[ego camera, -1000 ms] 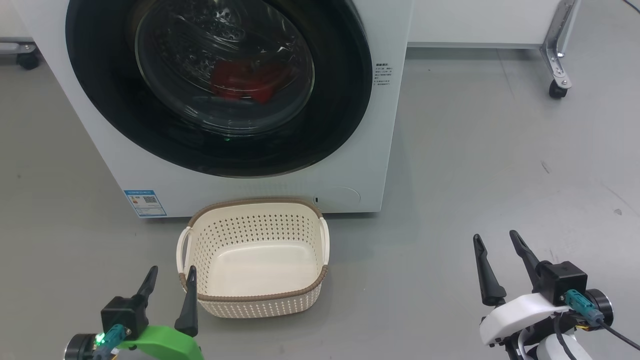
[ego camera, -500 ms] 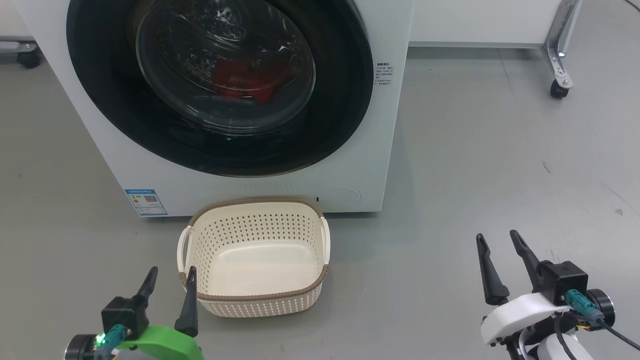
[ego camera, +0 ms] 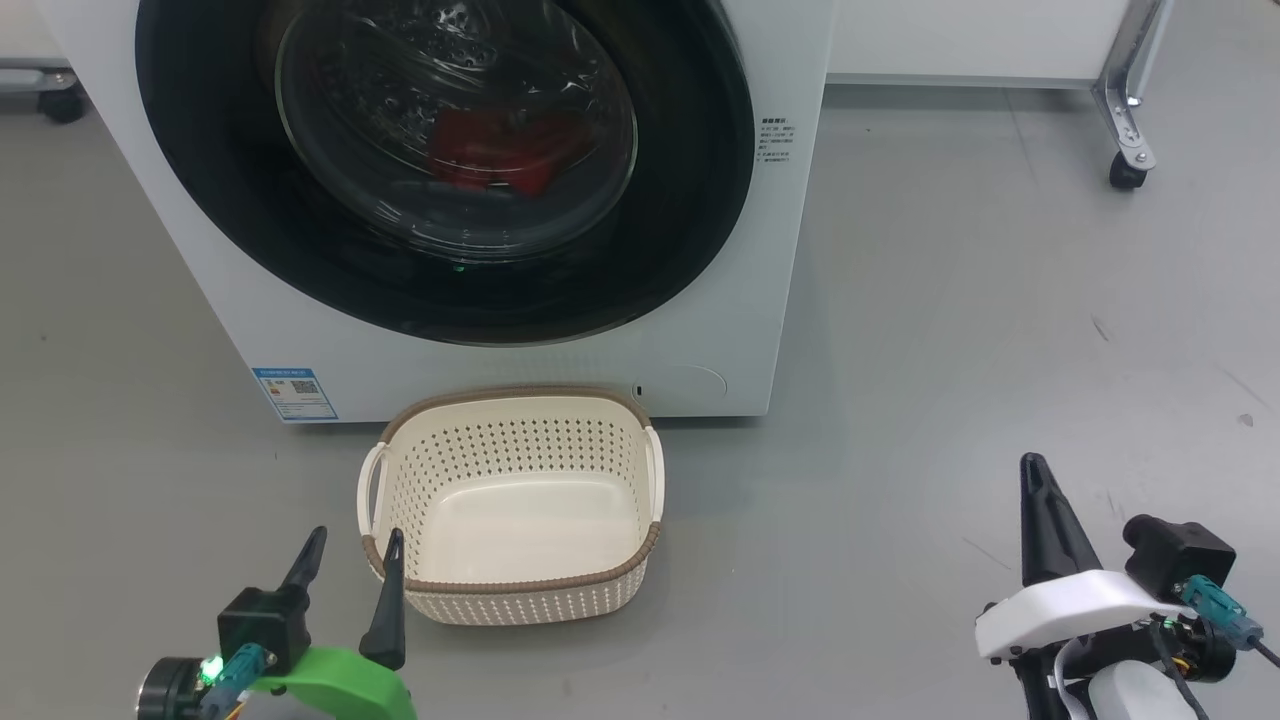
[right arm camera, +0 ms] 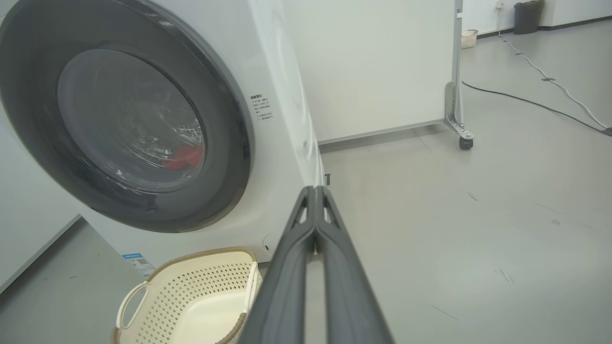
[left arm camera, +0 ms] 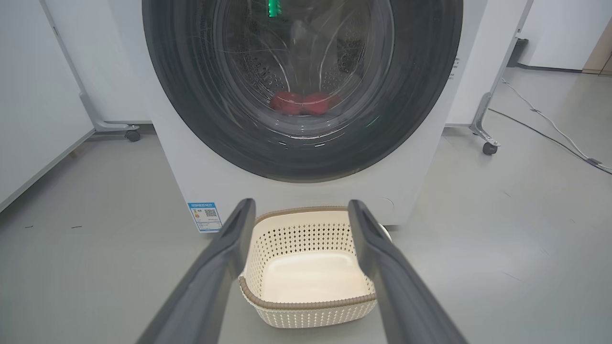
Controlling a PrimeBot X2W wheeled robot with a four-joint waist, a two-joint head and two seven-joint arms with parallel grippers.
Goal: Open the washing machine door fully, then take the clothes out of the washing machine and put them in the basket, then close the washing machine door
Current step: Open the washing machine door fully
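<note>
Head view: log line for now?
door shut | clothes inside | basket empty | left gripper open | right gripper shut, holding nothing

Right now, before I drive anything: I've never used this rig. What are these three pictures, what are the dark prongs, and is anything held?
The wide picture comes from the camera on the robot's head, looking down ahead of it. The other two come from a camera on each wrist, looking along that arm's own two fingers. The dark prongs are those fingers. The left gripper, on the green mount, stands open. The right gripper, on the white mount, is shut on nothing. Neither holds anything. Ahead stands the white washing machine. Its round black-rimmed door looks closed, with red clothes visible through the glass. The cream basket sits empty on the grey floor before it.
</note>
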